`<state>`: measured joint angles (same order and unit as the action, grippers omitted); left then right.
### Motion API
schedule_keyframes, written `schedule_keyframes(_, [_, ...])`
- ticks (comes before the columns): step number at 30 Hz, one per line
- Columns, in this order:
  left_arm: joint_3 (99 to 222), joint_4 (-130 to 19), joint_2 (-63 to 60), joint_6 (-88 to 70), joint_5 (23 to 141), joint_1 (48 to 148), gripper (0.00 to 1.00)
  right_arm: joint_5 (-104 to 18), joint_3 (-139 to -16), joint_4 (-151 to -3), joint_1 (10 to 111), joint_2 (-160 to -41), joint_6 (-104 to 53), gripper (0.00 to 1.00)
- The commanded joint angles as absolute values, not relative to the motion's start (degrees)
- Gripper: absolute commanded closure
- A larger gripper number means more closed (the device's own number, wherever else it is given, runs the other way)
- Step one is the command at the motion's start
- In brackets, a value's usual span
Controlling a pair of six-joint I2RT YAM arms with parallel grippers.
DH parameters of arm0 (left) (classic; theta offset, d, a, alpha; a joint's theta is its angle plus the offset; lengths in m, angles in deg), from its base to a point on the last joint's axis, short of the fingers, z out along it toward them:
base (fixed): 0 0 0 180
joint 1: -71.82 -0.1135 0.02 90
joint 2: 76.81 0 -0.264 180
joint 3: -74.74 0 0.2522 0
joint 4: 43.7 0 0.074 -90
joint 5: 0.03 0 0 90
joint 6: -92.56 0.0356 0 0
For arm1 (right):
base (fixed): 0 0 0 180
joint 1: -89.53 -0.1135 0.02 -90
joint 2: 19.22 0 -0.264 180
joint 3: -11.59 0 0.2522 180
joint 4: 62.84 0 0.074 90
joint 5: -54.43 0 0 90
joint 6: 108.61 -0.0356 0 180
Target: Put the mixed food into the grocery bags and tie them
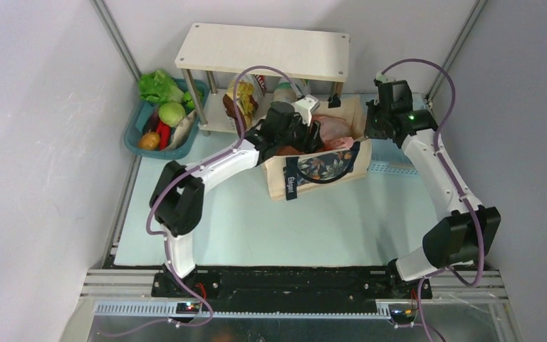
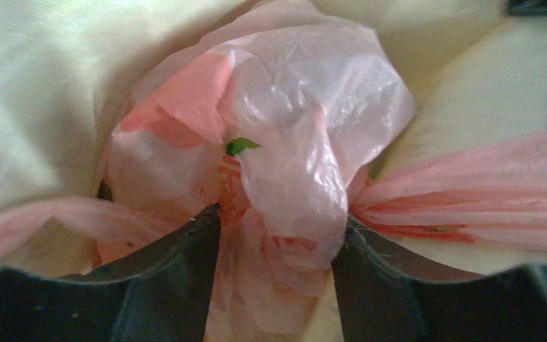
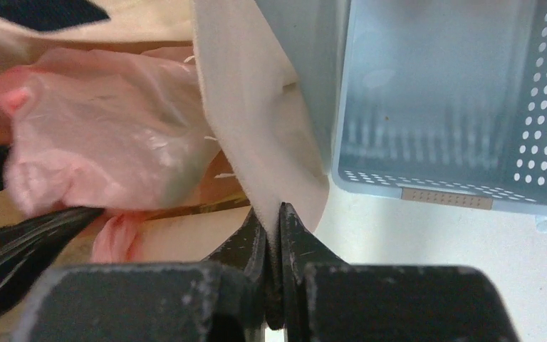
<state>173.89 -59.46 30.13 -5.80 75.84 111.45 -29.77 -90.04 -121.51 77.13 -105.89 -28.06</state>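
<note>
The left hand [image 2: 278, 222] is open around the gathered neck of the pink plastic bag [image 2: 292, 107] inside the canvas tote [image 1: 279, 171] — readying the tie, I'd say — while the right hand [image 3: 274, 222] pinches the tote's rim to steady it.

Soft, even light, faint shadows; wrist views grainy, the pink bag [image 2: 292, 142] blurred close up

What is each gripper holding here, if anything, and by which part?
Left gripper holds nothing yet, open around a bunched fold of the pink plastic bag; right gripper pinches the canvas tote by its beige fabric edge.
</note>
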Motion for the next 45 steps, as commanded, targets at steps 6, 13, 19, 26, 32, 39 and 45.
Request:
schedule_keyframes(6, [185.0, -68.6, 40.2, -3.8, 78.4, 113.9, 0.36, -33.9, -86.6, -119.5, 76.2, -94.2, -31.1, 1.00])
schedule_keyframes(13, [178.3, -72.7, 34.7, -3.9, 85.2, 115.4, 0.34, -39.3, -74.5, -117.2, 72.2, -85.8, -34.2, 1.00])
schedule_keyframes(19, [168.5, -73.3, 14.4, -4.6, 89.3, 117.8, 0.22, -39.3, -69.8, -119.4, 66.5, -80.5, -35.3, 1.00])
schedule_keyframes(26, [162.4, -77.4, -3.8, -10.1, 95.5, 119.1, 0.13, -36.6, -60.9, -121.4, 63.7, -69.6, -38.9, 1.00])
schedule_keyframes(32, [159.1, -81.1, -10.2, -13.3, 108.9, 118.0, 0.03, -36.3, -58.1, -124.8, 62.5, -66.4, -38.9, 1.00])
schedule_keyframes(39, [159.8, -84.0, -2.7, -19.7, 100.8, 112.9, 0.01, -34.2, -57.7, -125.6, 62.0, -65.2, -39.4, 1.00])
schedule_keyframes(45, [158.6, -83.6, 3.1, -20.6, 97.3, 110.1, 0.55, -30.8, -54.7, -128.4, 61.8, -61.6, -43.3, 1.00])
